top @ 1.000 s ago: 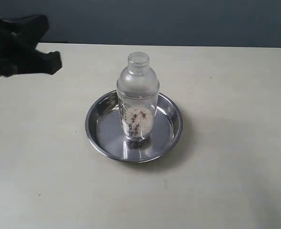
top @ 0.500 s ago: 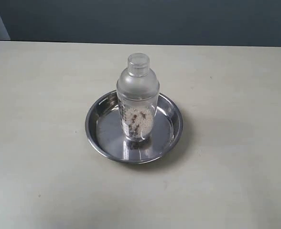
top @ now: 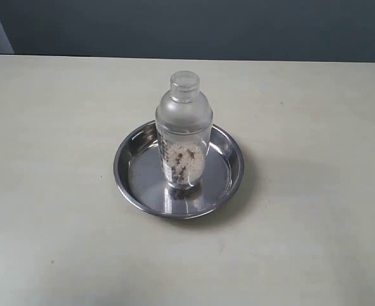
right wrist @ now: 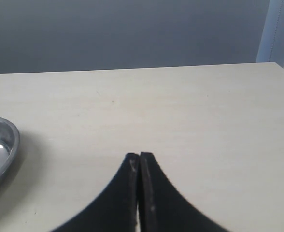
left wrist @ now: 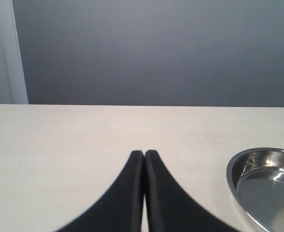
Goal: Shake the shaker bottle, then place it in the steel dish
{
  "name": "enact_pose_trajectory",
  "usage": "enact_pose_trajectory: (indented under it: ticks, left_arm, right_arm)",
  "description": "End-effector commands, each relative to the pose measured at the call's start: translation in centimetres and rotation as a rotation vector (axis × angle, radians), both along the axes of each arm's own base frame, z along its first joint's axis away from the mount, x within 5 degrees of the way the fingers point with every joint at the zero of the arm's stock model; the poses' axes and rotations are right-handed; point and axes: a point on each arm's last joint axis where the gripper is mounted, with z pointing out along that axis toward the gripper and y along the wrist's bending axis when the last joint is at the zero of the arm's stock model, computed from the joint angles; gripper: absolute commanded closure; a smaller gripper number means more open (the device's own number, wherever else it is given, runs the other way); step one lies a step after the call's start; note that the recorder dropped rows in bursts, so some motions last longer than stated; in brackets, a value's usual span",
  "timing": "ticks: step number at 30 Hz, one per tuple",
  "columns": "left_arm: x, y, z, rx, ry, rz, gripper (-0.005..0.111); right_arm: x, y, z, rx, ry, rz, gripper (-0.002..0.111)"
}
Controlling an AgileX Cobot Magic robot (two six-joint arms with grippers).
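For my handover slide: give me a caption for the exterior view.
Shaker bottle stands upright and ungripped in the steel dish on the pale table.

Shaker bottle (top: 183, 131) is standing upright in the steel dish (top: 143, 180), near its centre (base resting on the dish floor, apart from the rim). The dish is lying on the table (top: 302, 242), about midway between left and right, with tabletop extending all around it.

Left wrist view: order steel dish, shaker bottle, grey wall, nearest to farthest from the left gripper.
1. steel dish: rim closest to the left gripper.
2. shaker bottle: standing inside the dish.
3. grey wall: behind the table.
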Motion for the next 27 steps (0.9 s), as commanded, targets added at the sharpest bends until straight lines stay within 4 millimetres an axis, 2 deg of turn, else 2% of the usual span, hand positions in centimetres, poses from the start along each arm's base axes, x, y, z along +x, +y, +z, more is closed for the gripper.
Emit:
enact_pose_trajectory:
  ticks: [1, 7, 13, 17, 27]
  left_arm:
    - [-0.1, 0.1, -0.4, 0.029, 0.028, 0.018, 0.106]
    - [-0.3, 0.3, -1.6, 0.02, 0.162, 0.059, 0.106]
    - [-0.4, 0.3, -1.4, 0.028, 0.138, 0.058, 0.106]
    - [-0.4, 0.2, -1.4, -0.055, 0.127, 0.048, 0.106]
    - [-0.4, 0.2, -1.4, -0.035, 0.124, 0.051, 0.106]
  right_arm:
    - [0.0, 0.0, 0.0, -0.002, -0.011, -0.001, 0.109]
    - [0.0, 0.0, 0.0, -0.002, -0.011, -0.001, 0.109]
    - [0.0, 0.0, 0.0, -0.002, -0.011, -0.001, 0.109]
    - [0.0, 0.0, 0.0, -0.002, -0.011, -0.001, 0.109]
    - [0.0, 0.0, 0.0, -0.002, -0.011, -0.001, 0.109]
